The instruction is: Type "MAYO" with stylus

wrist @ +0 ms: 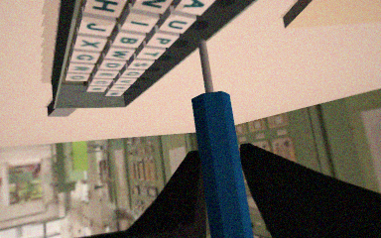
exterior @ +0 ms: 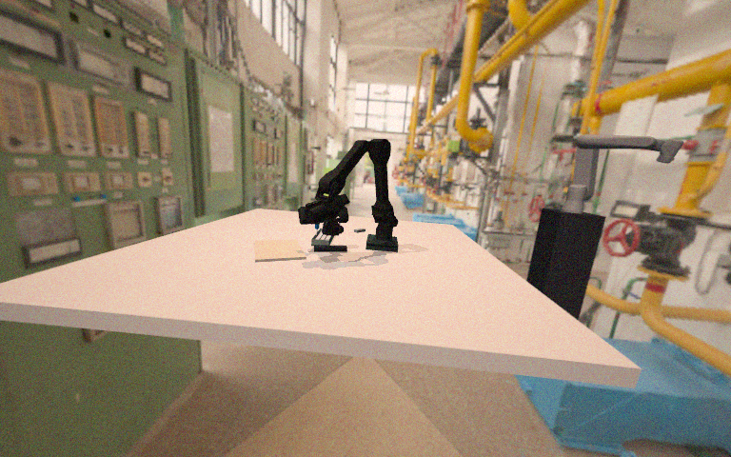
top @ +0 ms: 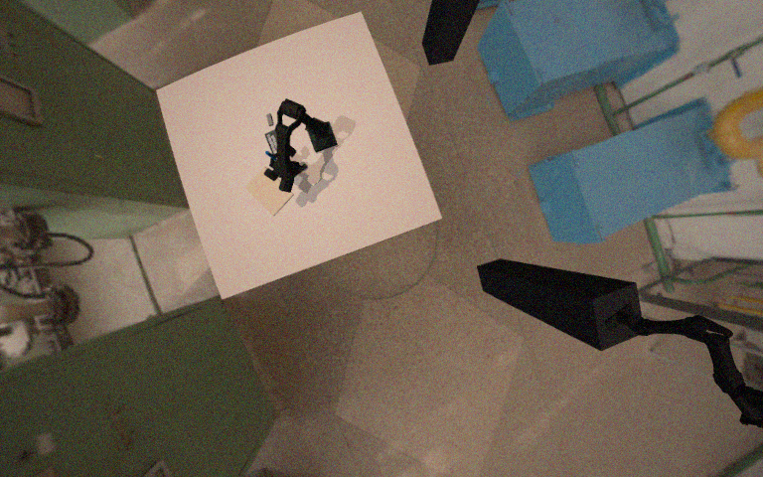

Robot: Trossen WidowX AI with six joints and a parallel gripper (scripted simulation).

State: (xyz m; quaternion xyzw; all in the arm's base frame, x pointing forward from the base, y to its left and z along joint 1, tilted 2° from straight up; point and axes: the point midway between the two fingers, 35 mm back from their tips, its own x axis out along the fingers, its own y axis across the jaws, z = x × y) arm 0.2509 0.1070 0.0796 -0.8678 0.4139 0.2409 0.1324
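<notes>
The blue stylus stands between my gripper's black fingers, which are shut on it. Its thin grey tip points away from the fingers. The keyboard has pale keys with green letters in a dark frame and fills the upper left of the wrist view. The stylus tip appears over the frame's dark long edge, beside the A key and the U key, not over a key face. Whether it touches the frame cannot be told. The M, Y and O keys cannot be picked out clearly.
A flat beige board lies beside the keyboard. A black bar lies near the keyboard's end. A small grey block lies beyond its other end. The arm's base stands on the pale table.
</notes>
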